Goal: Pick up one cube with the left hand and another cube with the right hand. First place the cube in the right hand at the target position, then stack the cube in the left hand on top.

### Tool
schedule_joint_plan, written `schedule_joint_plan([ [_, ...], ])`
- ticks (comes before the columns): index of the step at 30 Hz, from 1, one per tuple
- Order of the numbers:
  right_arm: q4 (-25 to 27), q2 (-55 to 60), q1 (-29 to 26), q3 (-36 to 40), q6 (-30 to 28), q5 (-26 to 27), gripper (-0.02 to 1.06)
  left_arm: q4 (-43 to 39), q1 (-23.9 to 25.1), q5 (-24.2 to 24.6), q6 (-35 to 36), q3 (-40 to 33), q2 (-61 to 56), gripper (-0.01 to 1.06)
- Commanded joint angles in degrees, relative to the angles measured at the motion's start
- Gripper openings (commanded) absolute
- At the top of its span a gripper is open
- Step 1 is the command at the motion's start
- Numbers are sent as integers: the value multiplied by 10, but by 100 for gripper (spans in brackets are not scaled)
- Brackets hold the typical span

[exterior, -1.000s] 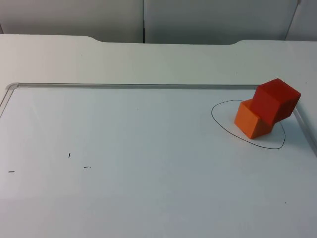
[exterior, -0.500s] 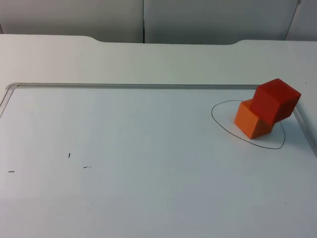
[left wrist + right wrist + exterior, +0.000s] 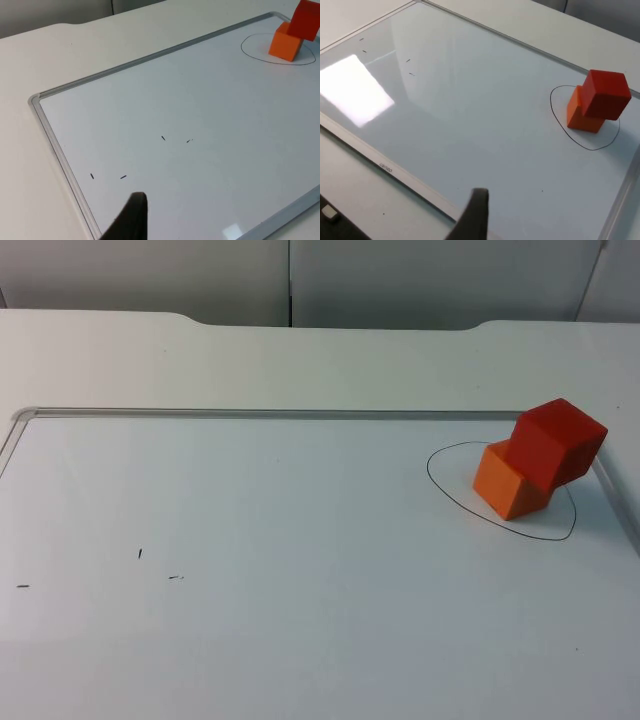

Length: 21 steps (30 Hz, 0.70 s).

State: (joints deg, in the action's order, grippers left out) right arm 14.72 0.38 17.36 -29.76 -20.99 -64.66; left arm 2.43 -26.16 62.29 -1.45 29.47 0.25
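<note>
Cubes stacked, arms withdrawn: from the top view, my orange cube [image 3: 508, 482] sits inside the drawn oval target [image 3: 445, 490] near the right end of the whiteboard [image 3: 300, 540], with the red cube [image 3: 558, 443] resting on it, shifted toward the far right so that it overhangs the lower one rather than sitting square. I judge the stack finished, if a little crooked, since the orange cube had to go down first as the base. A few small pen marks [image 3: 140, 553] dot the board's left half, well apart from the target. The white table [image 3: 300, 360] carries the board.

From my left wrist view, a fingertip of my left pincer [image 3: 131, 220] hangs above the board's near corner, far from the two cubes; I judge this arm is waiting clear so as not to knock the stack. Whether that pincer is apart or together I cannot tell.

From my right wrist view, my right pincer [image 3: 475, 215] is held over the board's near frame, also well apart from the stack, the red cube plainly offset on the orange one. Its state I cannot tell either.
</note>
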Motion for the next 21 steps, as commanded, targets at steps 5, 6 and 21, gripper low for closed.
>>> schedule_joint_plan([
  [5, 0, -4, -2, 1, 2, 6, 105, 2, -2, -6, -1, -2, -3, 105],
  [6, 0, -4, -2, 1, 2, 6, 105, 2, -2, -6, -1, -2, -3, 105],
  [21, 5, -4, -2, 1, -4, 4, 105, 2, -2, -6, -1, -2, -3, 105],
])
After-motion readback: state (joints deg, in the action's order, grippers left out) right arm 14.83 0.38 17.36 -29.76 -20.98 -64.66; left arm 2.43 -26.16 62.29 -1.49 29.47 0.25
